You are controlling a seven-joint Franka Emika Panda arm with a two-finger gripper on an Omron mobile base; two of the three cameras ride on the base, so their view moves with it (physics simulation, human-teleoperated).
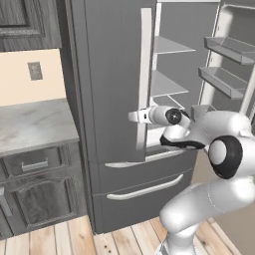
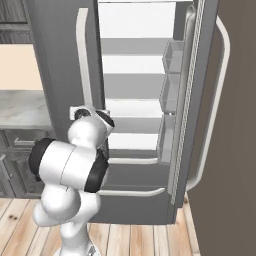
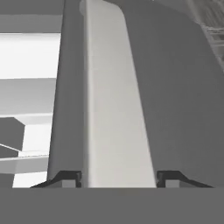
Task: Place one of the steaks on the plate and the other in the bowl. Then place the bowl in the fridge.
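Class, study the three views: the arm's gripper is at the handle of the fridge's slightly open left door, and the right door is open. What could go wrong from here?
1. The gripper has its fingertips either side of the left door handle, open; if it pulls without closing, it may slip off.
2. The gripper sits low on the long handle, so the door may resist or twist the grip.
3. The fridge stands close to the counter; a swinging left door might strike it.

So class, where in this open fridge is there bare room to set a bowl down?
The white shelves between the slightly open left door and the open right door's bins look bare. The counter left of the fridge is free too. It is crowded at the left door's handle, which sits between the gripper fingers.
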